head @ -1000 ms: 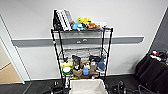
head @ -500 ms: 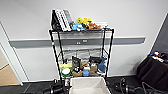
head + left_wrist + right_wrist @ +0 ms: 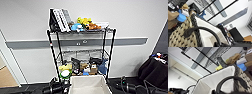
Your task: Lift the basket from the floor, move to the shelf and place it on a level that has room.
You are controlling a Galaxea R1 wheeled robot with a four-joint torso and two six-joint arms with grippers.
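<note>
Basket (image 3: 88, 83) between both raised arms

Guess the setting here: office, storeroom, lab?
Likely an office-type room used for storage or testing: plain white wall with a grey rail, a black wire shelf cluttered with books, plush toys and boxes, and the basket in front of it.

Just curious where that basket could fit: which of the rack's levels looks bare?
The tier second from the top: bare wire grid, whereas the top tier carries books and plush toys and the lower tier is cluttered.
</note>
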